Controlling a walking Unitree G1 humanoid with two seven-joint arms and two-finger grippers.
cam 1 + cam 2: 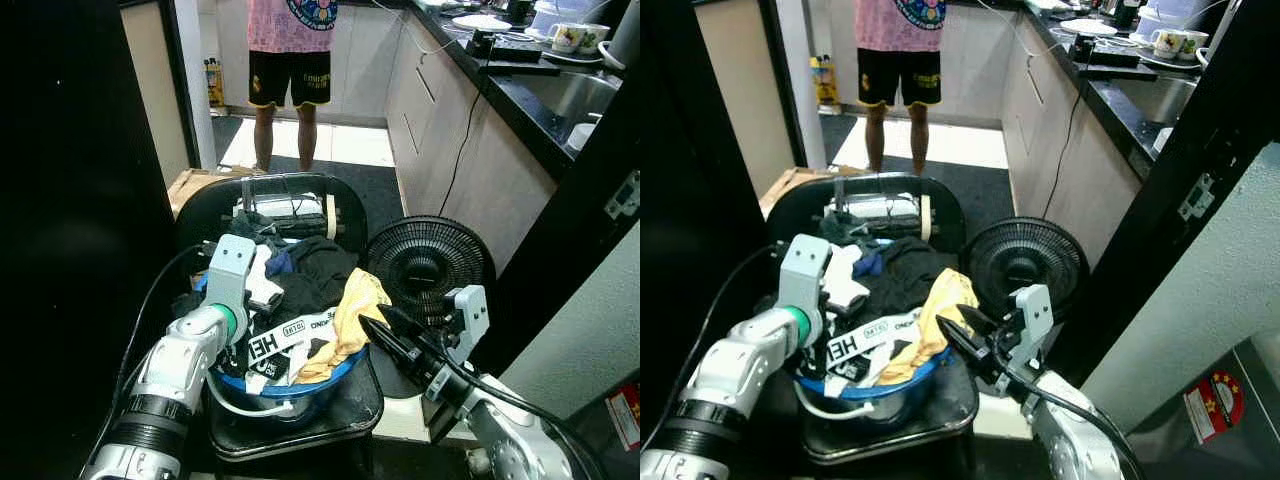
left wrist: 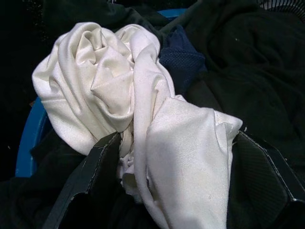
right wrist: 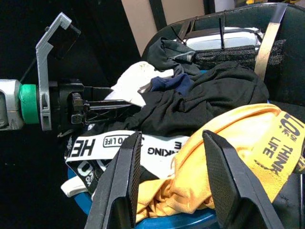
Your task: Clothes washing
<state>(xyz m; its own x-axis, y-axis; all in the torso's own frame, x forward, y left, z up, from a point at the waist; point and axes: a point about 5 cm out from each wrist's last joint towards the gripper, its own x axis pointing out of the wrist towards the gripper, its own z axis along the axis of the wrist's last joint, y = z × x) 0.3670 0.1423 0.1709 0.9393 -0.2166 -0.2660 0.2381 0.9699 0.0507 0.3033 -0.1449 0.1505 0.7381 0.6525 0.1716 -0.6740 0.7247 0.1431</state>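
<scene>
left gripper (image 2: pixel 167 181) astride white cloth (image 2: pixel 119 95), blue basket (image 1: pixel 290 385)

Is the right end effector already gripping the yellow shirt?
No; the right end effector is open, its fingers apart just short of the yellow shirt.

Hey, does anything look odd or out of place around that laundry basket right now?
The blue basket is overfilled: a yellow shirt spills over its rim. It sits on a black chair, with a floor fan crowded against it.
</scene>
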